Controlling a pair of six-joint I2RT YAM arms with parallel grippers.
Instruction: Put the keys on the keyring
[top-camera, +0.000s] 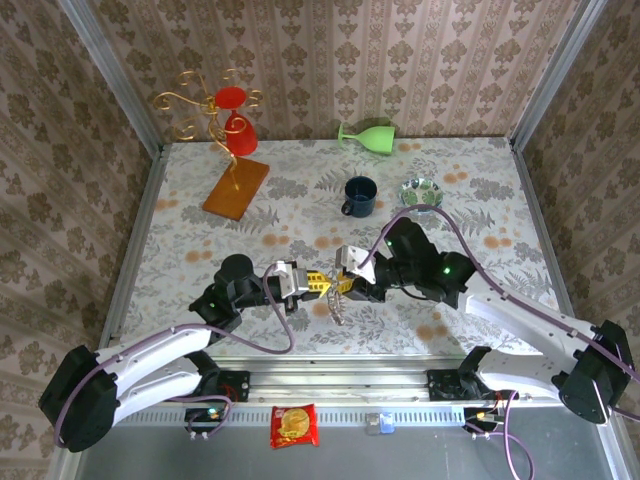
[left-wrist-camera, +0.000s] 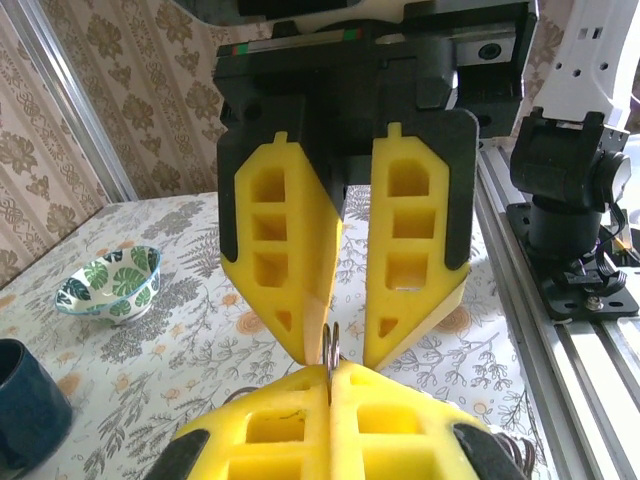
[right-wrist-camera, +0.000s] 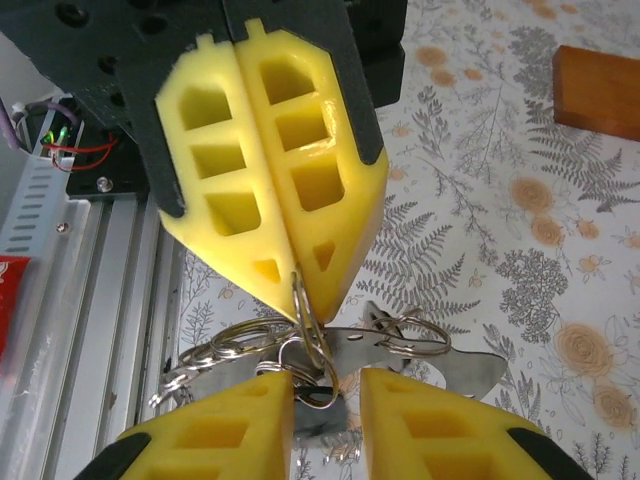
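Both grippers meet above the table's near middle. My left gripper is shut on the thin silver keyring, which stands edge-on between its yellow fingers. From the ring hang several smaller rings and the keys: flat silver blades and a black head. My right gripper faces the left one tip to tip. Its jaws are open, one on each side of the hanging ring and the black key head.
A blue mug and a leaf-patterned bowl stand behind the grippers. A green cup lies at the back wall. A gold wire stand on a wooden base is back left. A snack packet lies on the front rail.
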